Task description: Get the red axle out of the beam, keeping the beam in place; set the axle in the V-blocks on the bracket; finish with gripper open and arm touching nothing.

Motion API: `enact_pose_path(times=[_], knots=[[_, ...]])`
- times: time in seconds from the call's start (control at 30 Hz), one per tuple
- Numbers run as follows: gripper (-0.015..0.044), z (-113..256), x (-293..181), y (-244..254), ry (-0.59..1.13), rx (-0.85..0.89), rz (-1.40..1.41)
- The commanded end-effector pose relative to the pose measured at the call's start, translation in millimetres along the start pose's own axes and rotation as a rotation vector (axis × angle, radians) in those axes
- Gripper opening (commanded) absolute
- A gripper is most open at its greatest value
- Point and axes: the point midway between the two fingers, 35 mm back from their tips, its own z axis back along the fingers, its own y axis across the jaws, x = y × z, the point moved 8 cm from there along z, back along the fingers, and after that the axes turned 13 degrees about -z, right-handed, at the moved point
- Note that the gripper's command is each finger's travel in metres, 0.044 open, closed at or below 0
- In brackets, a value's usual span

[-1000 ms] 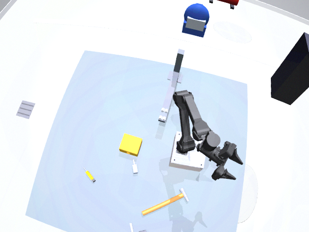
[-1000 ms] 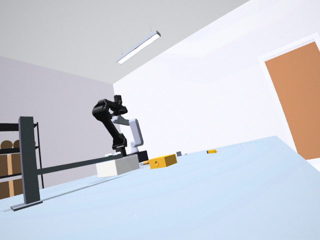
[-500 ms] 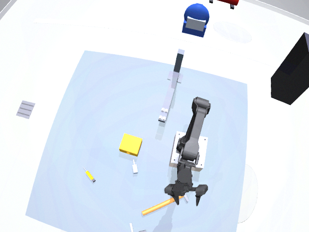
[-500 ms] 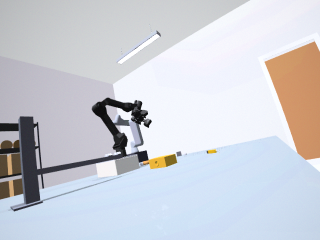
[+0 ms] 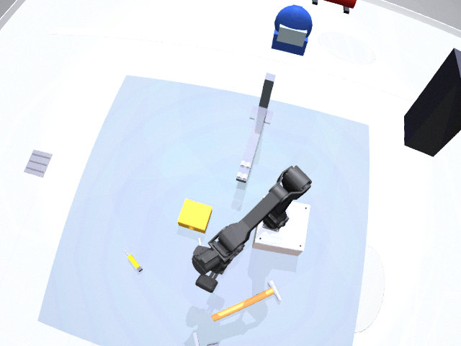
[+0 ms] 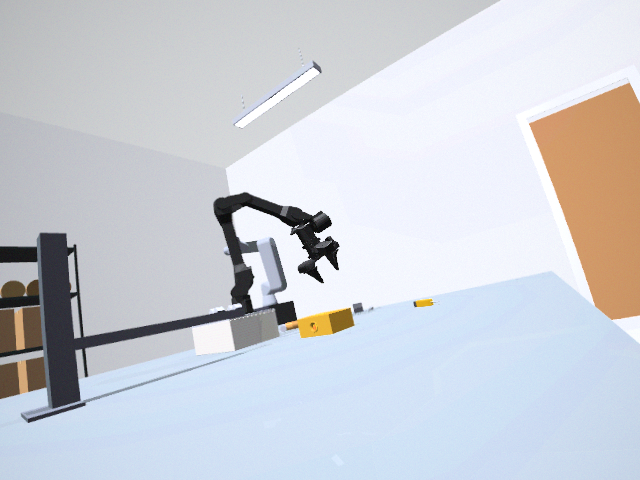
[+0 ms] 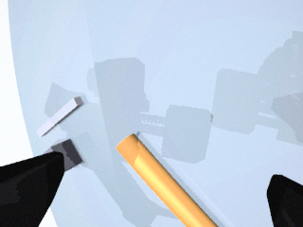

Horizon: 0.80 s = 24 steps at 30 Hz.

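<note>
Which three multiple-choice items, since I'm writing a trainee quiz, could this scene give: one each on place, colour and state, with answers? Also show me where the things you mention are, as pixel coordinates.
1. Where is the hammer (image 5: pixel 243 304) (image 6: pixel 292 324) (image 7: pixel 166 184)?
A) On the white box
B) On the pale blue surface (image 5: pixel 148 167) (image 6: pixel 361 413) (image 7: pixel 180 38)
C) Across the yellow block

2. What colour is most of the screwdriver's (image 5: pixel 134 262) (image 6: pixel 423 303) handle?
A) Yellow
B) Red
C) Green

3. How is the gripper (image 5: pixel 215 274) (image 6: pixel 330 275) (image 7: pixel 169 177)?
A) Shut, holding nothing
B) Shut on the hammer
C) Open

1 B: the top view shows it lying there.
2 A: the top view shows yellow before a dark end.
3 C: the exterior view shows its fingers spread.
</note>
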Motion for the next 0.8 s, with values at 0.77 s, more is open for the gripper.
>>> enact_pose_path(times=[0.77], knots=[[0.0440, -68.0, 114.2, -69.1, -0.300, -0.326, -0.899]])
